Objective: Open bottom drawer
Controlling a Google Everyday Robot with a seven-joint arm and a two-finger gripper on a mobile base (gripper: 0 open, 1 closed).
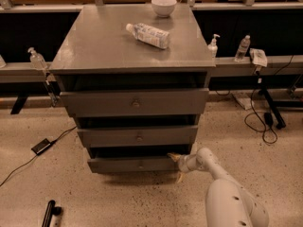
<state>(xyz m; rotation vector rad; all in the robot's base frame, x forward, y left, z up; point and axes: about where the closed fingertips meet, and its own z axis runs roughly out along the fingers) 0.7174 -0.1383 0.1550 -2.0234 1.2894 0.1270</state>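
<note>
progress: early | gripper (176,167) spread at right end of bottom drawer (137,164), we see nothing clamped | we judge drawer barely out, pull remains

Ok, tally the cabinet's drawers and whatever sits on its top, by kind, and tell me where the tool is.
Drawers: 3 (top drawer, middle drawer, bottom drawer)
Bowls: 1 (white bowl)
Bottles: 1 (plastic bottle, lying on its side)
Total: 5
The tool is at the bottom drawer's right end.
</note>
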